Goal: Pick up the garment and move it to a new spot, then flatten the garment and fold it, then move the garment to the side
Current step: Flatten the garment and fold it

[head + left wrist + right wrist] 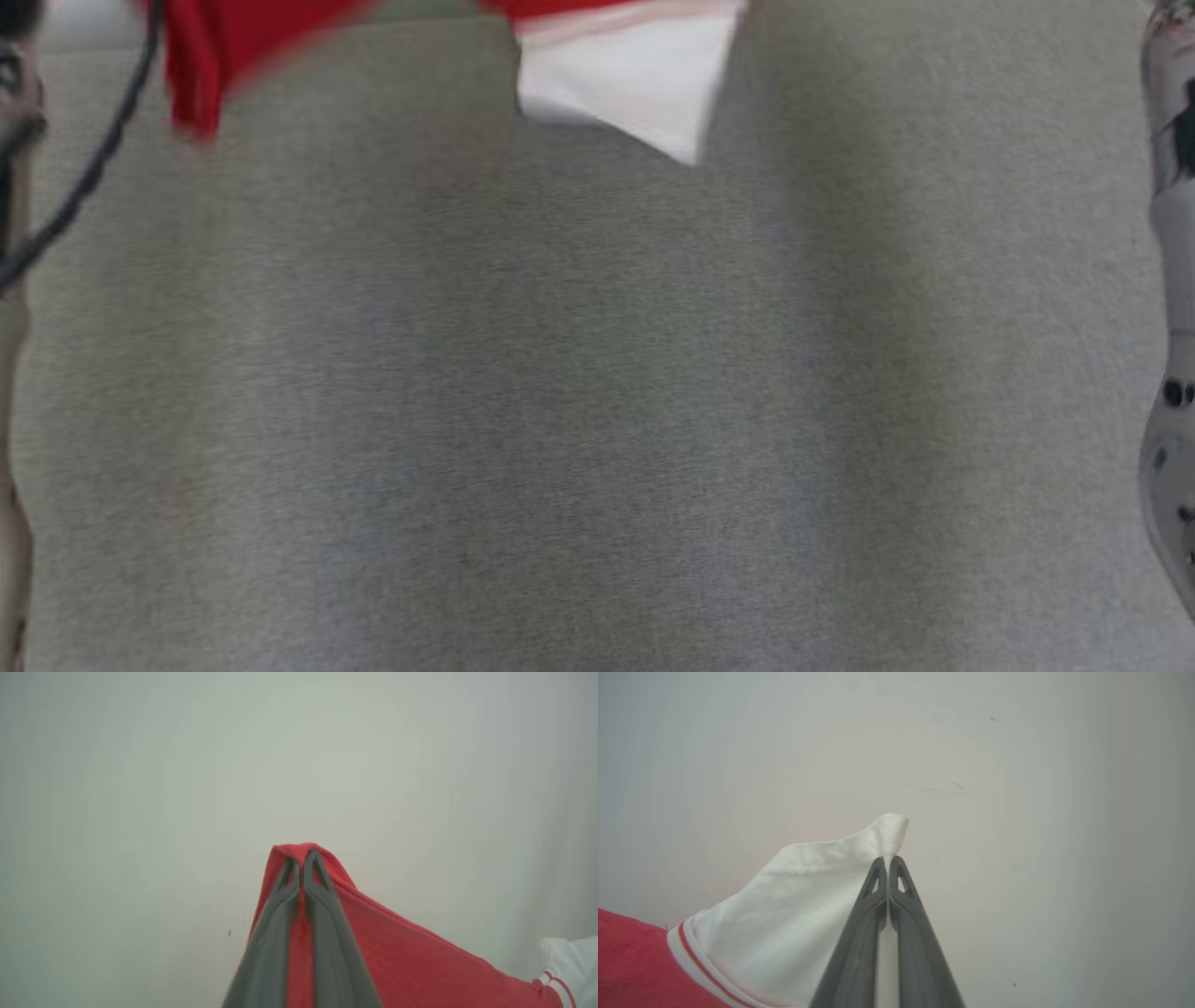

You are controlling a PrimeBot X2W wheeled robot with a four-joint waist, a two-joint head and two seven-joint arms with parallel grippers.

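Head view shows you the garment point(616, 84) at the far edge of the grey cloth-covered surface point(597, 392), blurred and cut off by the top of the picture. Its red part point(215, 56) lies to the far left and its white part point(625, 93) sits just right of the middle, one white corner pointing toward the near side. You cannot tell from here whether the cloth touches the surface or hangs just above it. The near and middle stretch of the surface is bare grey. A pale forearm point(1172, 373) runs along the right edge, and a dark cable point(93, 159) curves down the left edge beside the other arm.

Look at the left wrist view: the left gripper point(302, 856) has its two dark fingers pressed together, pinching a peak of red fabric that wraps over the tips. From there the red cloth slopes down to the lower right of that view, where it meets the white part at a thin striped band point(553, 987).

In the right wrist view, the right gripper point(888, 861) is also pressed together, its tips pinching a corner of the white fabric, whose hem stands up just past them. The white cloth spreads to the lower left of that view and joins the red past the striped band. Behind both claws you see a plain pale background with a few faint marks.
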